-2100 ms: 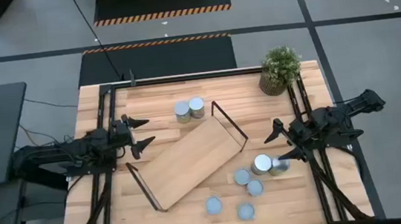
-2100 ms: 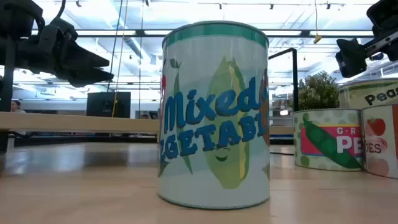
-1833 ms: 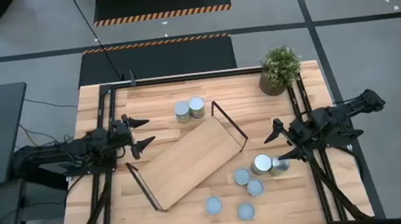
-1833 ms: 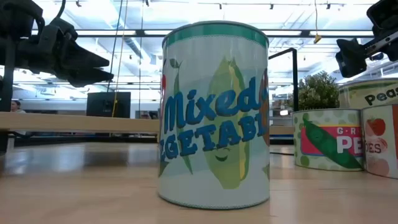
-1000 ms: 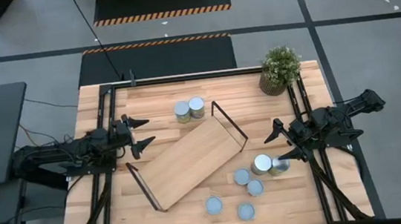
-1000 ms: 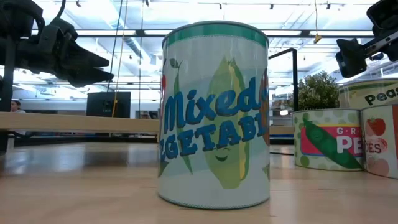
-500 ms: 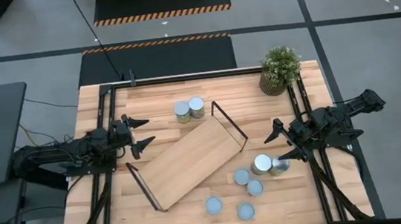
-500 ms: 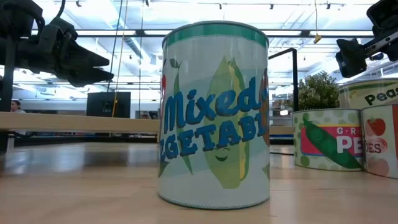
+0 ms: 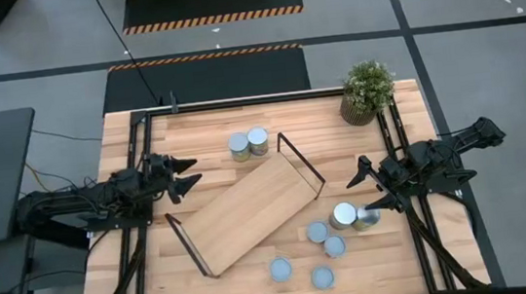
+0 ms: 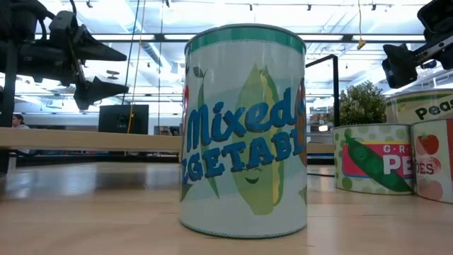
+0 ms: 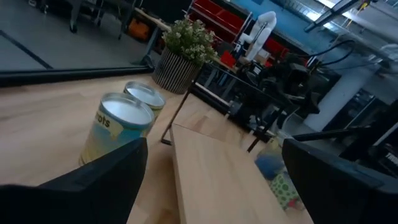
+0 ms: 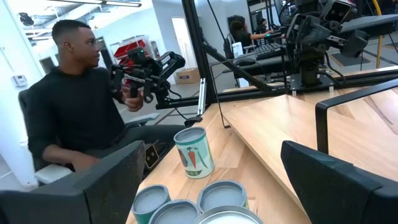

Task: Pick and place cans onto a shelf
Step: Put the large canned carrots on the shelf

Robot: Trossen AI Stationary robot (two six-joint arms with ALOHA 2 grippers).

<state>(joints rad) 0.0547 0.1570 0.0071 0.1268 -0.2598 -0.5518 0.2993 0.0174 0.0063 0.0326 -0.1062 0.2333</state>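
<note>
No can is yet held: the left pincer (image 9: 186,174) and right pincer (image 9: 372,186) are seen spread above the tabletop (image 9: 213,133), so an approach to the cans (image 9: 343,217) beside the bare shelf (image 9: 246,212) is judged next.

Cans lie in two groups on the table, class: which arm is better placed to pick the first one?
Probably right: the right gripper, open, hovers beside the nearest can. The left gripper is farther from its pair.

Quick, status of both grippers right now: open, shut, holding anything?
Left gripper: open, holding nothing, above the table beside the shelf.
Right gripper: open, holding nothing, just above the cans.
</note>
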